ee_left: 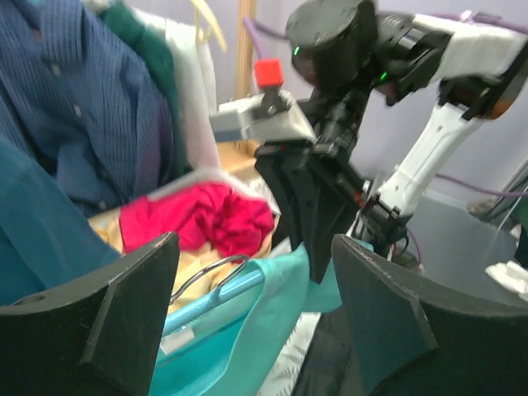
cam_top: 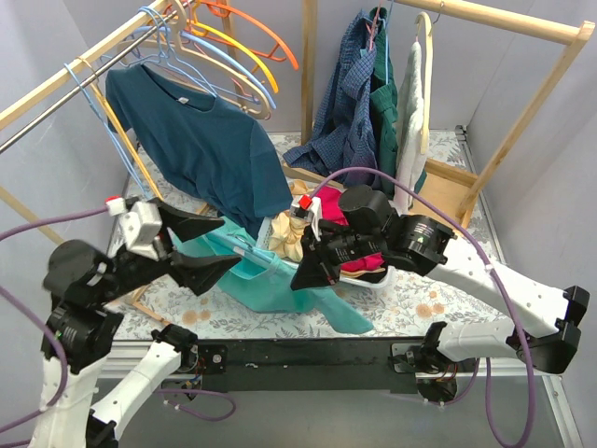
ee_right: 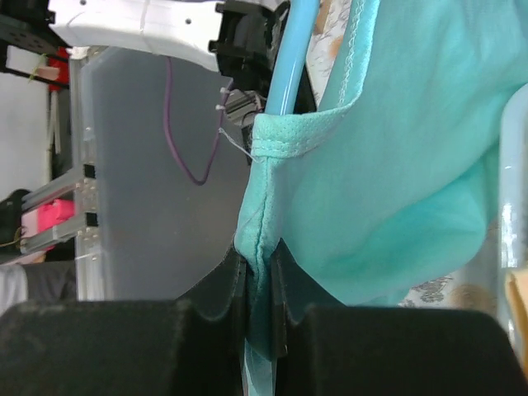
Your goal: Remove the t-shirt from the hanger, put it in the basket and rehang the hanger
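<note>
I am working the peeling-off step. Near the middle of the table my right gripper [ee_right: 257, 280] is clamping a hemmed edge of the turquoise t-shirt [ee_right: 396, 165], with the cloth pinched flat between its closed fingers. My left gripper [ee_left: 256, 276] is hovering released, jaws spread wide, just left of the shirt, facing it and touching nothing. Between its fingers I am seeing the light blue hanger [ee_left: 219, 295] sitting inside the shirt's opening, just beyond the fingertips. In the right wrist view the hanger's bar is rising past the hem, close to the pinch.

I am judging that the next move calls for the left gripper to advance and close on the hanger bar, so the right one can draw the fabric off it. Pulling without that anchor would probably drag shirt and hanger together.

Just behind, the shirt is draping against a basket [ee_left: 181, 183] holding a pink garment [ee_left: 198, 219]. Farther back, a dark blue t-shirt [cam_top: 201, 140] is hanging from the left rail [cam_top: 56, 84].
</note>
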You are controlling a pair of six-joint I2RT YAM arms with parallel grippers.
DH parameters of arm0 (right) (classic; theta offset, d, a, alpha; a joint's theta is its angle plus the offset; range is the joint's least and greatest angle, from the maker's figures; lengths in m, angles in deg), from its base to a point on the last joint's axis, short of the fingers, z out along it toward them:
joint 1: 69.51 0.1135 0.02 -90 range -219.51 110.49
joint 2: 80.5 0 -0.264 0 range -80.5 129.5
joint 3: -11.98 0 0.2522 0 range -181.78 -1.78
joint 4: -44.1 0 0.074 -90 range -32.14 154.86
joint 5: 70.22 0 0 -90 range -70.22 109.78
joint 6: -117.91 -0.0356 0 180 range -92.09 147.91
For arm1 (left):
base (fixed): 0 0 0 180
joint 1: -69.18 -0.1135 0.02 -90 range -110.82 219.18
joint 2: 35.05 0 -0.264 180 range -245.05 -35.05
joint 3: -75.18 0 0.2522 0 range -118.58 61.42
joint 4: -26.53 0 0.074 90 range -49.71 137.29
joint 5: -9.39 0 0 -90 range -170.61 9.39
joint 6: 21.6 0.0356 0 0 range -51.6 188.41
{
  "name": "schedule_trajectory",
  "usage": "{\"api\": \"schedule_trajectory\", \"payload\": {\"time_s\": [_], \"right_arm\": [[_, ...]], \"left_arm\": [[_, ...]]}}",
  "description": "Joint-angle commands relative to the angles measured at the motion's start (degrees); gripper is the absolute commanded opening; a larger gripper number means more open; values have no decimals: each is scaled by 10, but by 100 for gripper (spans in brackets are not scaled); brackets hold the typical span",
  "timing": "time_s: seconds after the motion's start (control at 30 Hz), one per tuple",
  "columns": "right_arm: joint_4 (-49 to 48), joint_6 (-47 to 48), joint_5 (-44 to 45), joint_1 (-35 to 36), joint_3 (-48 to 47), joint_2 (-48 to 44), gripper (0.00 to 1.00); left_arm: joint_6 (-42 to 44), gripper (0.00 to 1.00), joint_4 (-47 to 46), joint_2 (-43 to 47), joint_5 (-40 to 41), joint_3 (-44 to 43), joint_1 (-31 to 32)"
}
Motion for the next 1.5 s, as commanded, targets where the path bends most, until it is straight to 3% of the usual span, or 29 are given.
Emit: {"api": "schedule_trajectory", "payload": {"time_s": [0.0, 0.23, 0.4, 0.53, 0.9, 1.03, 1.07, 1.13, 1.2, 1.47], "right_arm": [[-140, -43, -105, -23, 12, -18, 1], [-365, -201, -263, -87, 100, -24, 1], [-531, -309, -316, -107, 169, -18, 1], [-604, -362, -332, -110, 193, -17, 1], [-719, -448, -343, -110, 212, -4, 1], [-754, -472, -348, -110, 220, 7, 1], [-756, -473, -348, -110, 221, 8, 1], [-758, -473, -346, -110, 223, 10, 1], [-759, -473, -345, -110, 228, 13, 1], [-714, -437, -338, -110, 229, 16, 1]], "left_arm": [[26, 72, 31, -29, 0, 49, 2], [46, 70, 31, -16, 38, 76, 2], [40, 70, 11, -25, 13, 76, 5], [28, 67, -11, -38, -15, 81, 5], [9, 51, -45, -38, -44, 120, 5], [-4, 35, -59, -45, -68, 119, 5], [-10, 24, -69, -47, -74, 121, 5], [-20, 16, -81, -48, -86, 129, 5], [-26, 1, -89, -47, -90, 137, 5], [-31, 0, -96, -33, -90, 135, 5]]}}
